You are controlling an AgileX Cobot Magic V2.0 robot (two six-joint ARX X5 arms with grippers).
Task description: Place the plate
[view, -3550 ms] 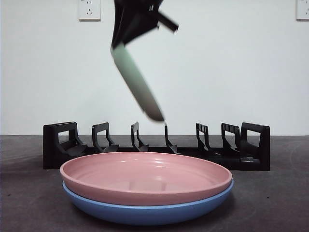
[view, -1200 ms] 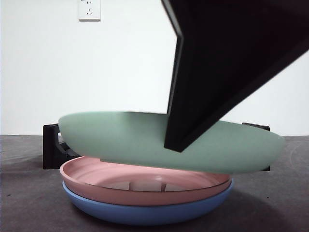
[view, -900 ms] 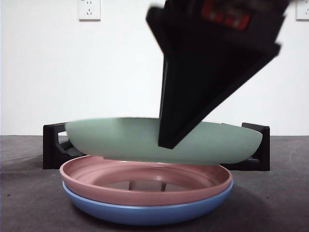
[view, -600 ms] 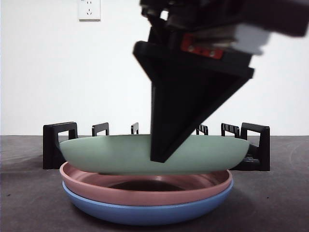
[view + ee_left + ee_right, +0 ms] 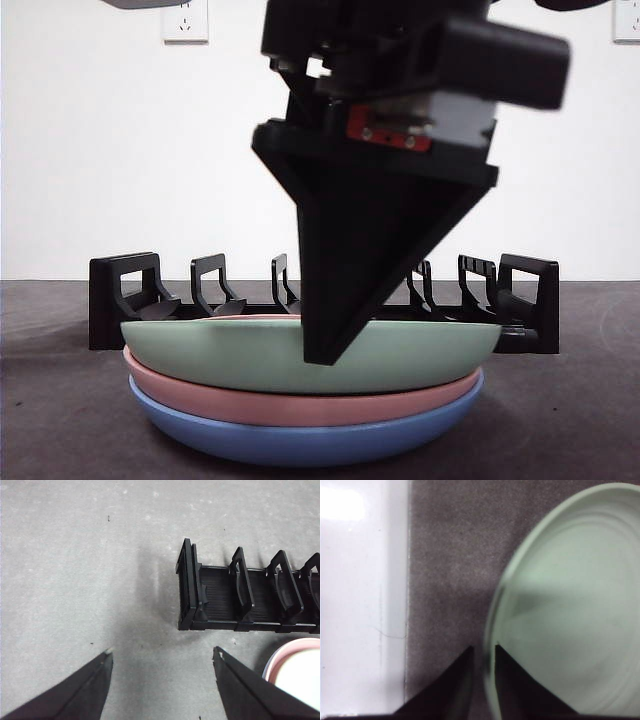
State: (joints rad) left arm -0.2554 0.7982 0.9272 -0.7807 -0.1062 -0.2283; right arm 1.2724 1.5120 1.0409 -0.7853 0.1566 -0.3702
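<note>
A green plate (image 5: 200,350) lies tilted on top of a pink plate (image 5: 250,405), which sits in a blue plate (image 5: 300,440) at the front of the table. My right gripper (image 5: 322,355) comes down from above, big and dark, and is shut on the green plate's near rim. In the right wrist view the gripper (image 5: 483,652) has its jaws pinching the green plate's (image 5: 570,605) edge. My left gripper (image 5: 162,652) is open and empty, above bare table beside the end of the black plate rack (image 5: 220,595).
The black rack (image 5: 125,285) with several upright slots stands behind the plate stack, all slots empty. The pink plate's rim (image 5: 295,644) shows at the corner of the left wrist view. A white surface (image 5: 360,605) borders the grey table mat.
The green plate came down from a steep tilt in the air, partly levelled out and sank onto the pink plate. The right gripper descended with it, still holding the rim.
</note>
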